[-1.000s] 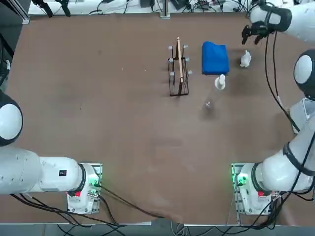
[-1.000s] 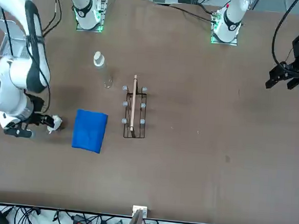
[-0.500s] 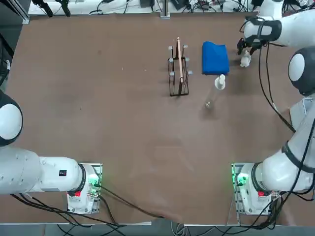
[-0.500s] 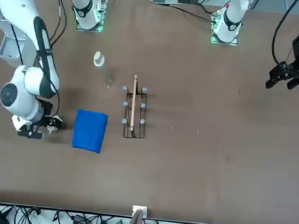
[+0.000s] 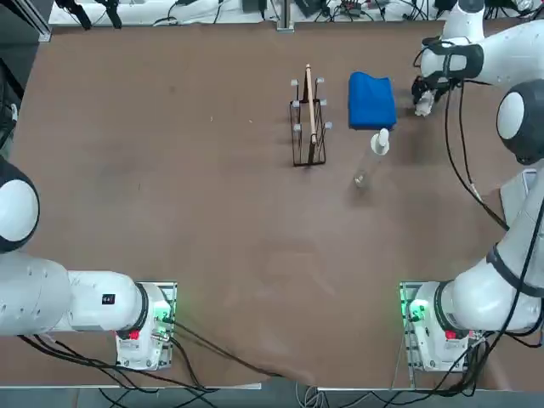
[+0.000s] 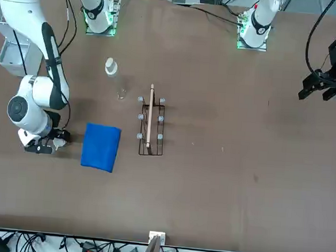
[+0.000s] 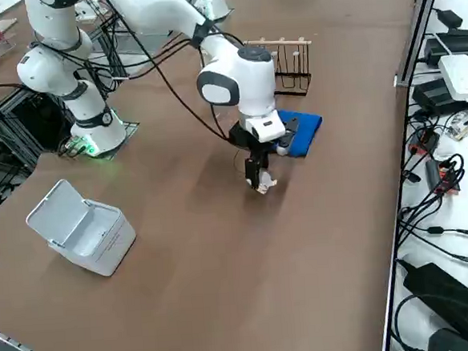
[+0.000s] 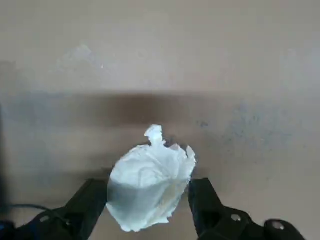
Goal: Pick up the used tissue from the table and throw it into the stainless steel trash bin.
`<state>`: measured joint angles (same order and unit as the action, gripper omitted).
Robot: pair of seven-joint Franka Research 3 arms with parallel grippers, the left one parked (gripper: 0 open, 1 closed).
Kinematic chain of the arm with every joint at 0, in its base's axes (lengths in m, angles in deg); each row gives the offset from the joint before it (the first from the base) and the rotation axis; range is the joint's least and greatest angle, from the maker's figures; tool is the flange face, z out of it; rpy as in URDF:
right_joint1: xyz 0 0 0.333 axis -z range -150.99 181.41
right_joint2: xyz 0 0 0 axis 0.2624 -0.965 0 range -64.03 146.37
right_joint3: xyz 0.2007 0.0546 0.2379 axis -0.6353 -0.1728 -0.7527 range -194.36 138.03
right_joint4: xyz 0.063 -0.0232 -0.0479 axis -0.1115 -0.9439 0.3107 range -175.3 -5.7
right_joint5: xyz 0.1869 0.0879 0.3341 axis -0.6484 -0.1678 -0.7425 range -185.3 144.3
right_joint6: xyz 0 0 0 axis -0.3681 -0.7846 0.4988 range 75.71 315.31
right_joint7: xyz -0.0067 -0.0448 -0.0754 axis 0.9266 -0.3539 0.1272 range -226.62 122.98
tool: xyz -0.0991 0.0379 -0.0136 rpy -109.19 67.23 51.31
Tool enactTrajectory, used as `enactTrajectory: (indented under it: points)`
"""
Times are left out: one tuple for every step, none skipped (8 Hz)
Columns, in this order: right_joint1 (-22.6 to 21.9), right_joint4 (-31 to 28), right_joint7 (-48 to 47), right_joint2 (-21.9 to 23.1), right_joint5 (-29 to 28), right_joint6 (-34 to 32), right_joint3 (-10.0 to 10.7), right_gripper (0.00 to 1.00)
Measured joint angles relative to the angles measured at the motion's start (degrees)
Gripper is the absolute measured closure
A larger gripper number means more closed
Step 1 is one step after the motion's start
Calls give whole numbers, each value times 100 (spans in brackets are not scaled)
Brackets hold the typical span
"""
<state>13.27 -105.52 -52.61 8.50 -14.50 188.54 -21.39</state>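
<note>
Item count on the counter (image 5: 170,170):

- Used tissue (image 8: 150,187): one, a crumpled white wad.
- Blue cloth (image 5: 371,100): one, at 9 o'clock from the tissue in the top view.
- Clear bottle with white cap (image 5: 379,143): one, at 6 o'clock from the cloth in that view.
- Wire rack (image 5: 308,123): one, with one wooden bar along its top.
- Stainless steel trash bin (image 7: 81,228): one, lid open.
- Right claw (image 7: 258,182): one, with two fingers (image 8: 85,205).
</note>
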Motion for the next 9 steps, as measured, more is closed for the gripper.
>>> enactTrajectory:
  points:
    - [-5,-2,0,-25,9,9,0,0]
    - [-6,-2,0,-43,16,30,0,1]
    - [-9,-2,0,-77,19,69,0,2]
    - [-10,-2,0,-118,21,111,0,5]
    - [-10,-2,0,-150,23,137,0,10]
    - [-10,-2,0,-159,25,150,0,15]
    - [-10,5,0,-154,26,153,0,35]
    - [-10,15,0,-138,28,132,4,50]
    - [-10,22,0,-100,31,49,17,54]
